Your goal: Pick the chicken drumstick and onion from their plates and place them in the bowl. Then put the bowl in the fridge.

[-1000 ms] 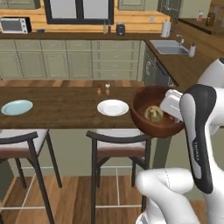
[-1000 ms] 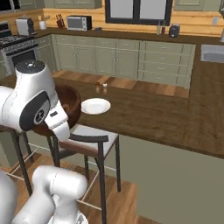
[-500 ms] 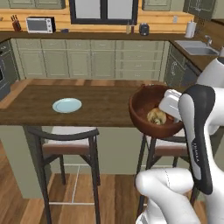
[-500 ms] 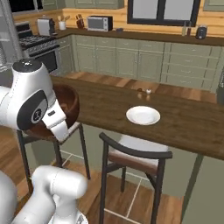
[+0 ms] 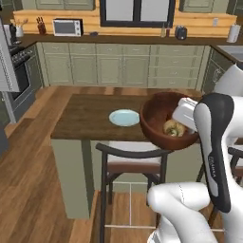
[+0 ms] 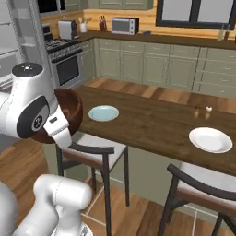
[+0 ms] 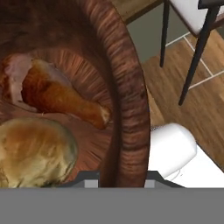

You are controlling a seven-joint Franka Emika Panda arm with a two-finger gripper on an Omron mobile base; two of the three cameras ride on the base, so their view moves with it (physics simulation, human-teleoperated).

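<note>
My gripper (image 7: 121, 176) is shut on the rim of the dark reddish-brown bowl (image 7: 131, 109), one finger inside the wall and one outside. Inside the bowl lie the chicken drumstick (image 7: 57, 94) and, beside it, the pale onion (image 7: 35, 153). In the left base view the bowl (image 5: 159, 111) hangs in the air at the island's near edge, the onion (image 5: 174, 128) showing in it, with the gripper (image 5: 182, 124) at its right rim. The right base view has the bowl (image 6: 71, 108) partly behind my arm. A light blue plate (image 5: 124, 117) and a white plate (image 6: 210, 139) sit bare on the island. The fridge (image 6: 14, 41) stands at far left.
The wooden island counter (image 6: 152, 122) runs across in front of me, with two dark stools (image 5: 130, 163) (image 6: 203, 193) tucked under its near edge. Small shakers (image 6: 203, 109) stand on it. A stove (image 6: 67, 64) stands along the left side, and green cabinets line the back wall.
The whole scene has slid to the right in both base views, so the base has moved. The bowl stays in my gripper with the food in it.
</note>
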